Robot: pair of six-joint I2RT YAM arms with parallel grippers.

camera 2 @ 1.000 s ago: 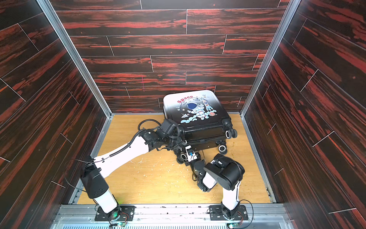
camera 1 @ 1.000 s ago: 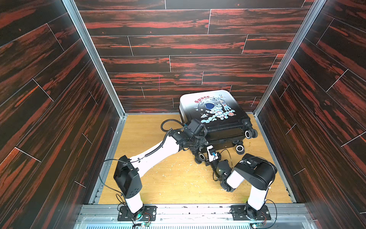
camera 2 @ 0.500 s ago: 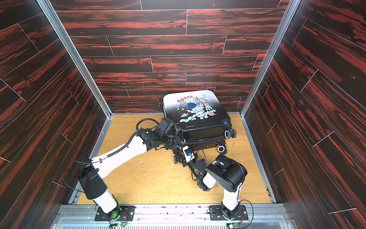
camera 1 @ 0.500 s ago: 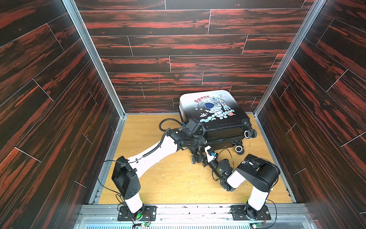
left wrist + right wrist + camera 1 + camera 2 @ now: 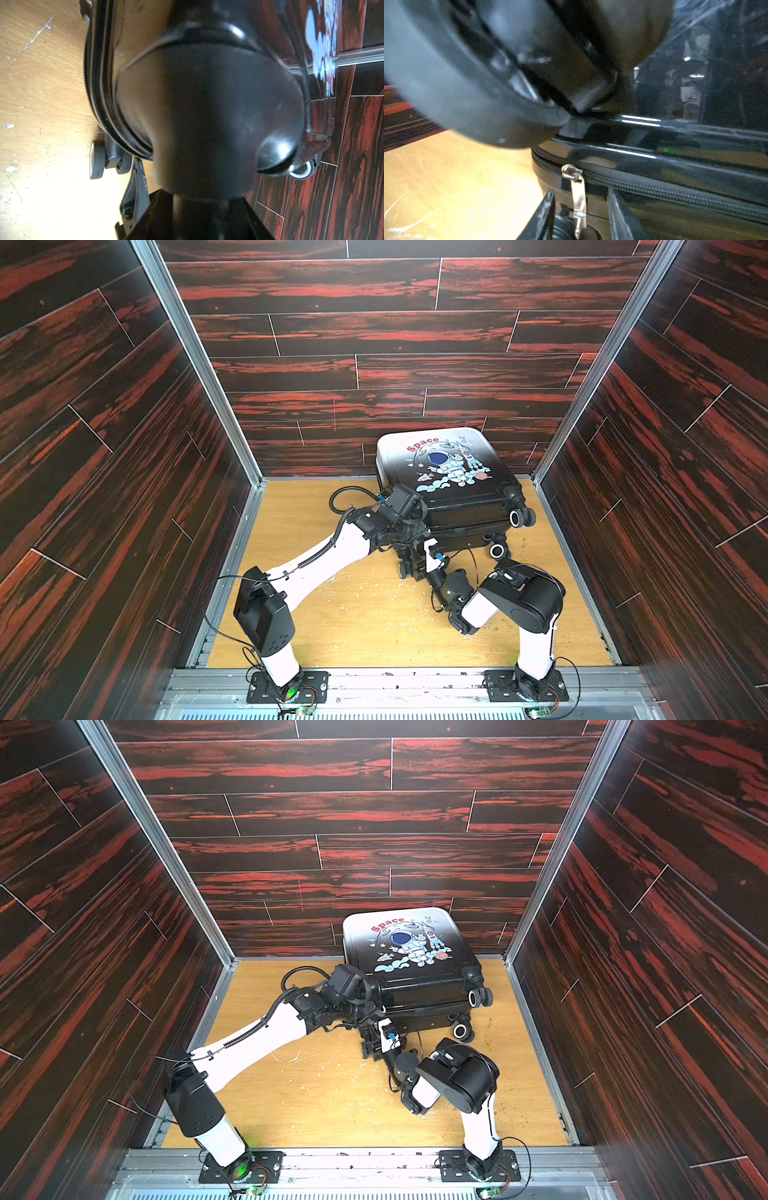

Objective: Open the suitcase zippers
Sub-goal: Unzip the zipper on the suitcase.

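The suitcase (image 5: 449,472) lies flat at the back right with its astronaut print facing up, seen in both top views (image 5: 411,952). My left gripper (image 5: 409,537) is at its near left corner. In the left wrist view a black rounded corner housing (image 5: 207,114) fills the space between the jaws, and one finger (image 5: 136,187) shows beside it. My right gripper (image 5: 424,549) is low against the near side. In the right wrist view it (image 5: 581,218) stands open. The silver zipper pull (image 5: 578,195) hangs loose between its fingers from the zippers' dark track (image 5: 675,191).
Dark red wood-look walls (image 5: 374,364) close in the back and both sides, and the suitcase is near the back right corner. Its white-rimmed wheels (image 5: 515,517) stick out toward the right arm. The scratched wooden floor (image 5: 353,614) stretches toward the arm bases.
My right gripper moved left along the suitcase's near side toward the corner, then opened and let go of the zipper pull. The left gripper has kept its hold.
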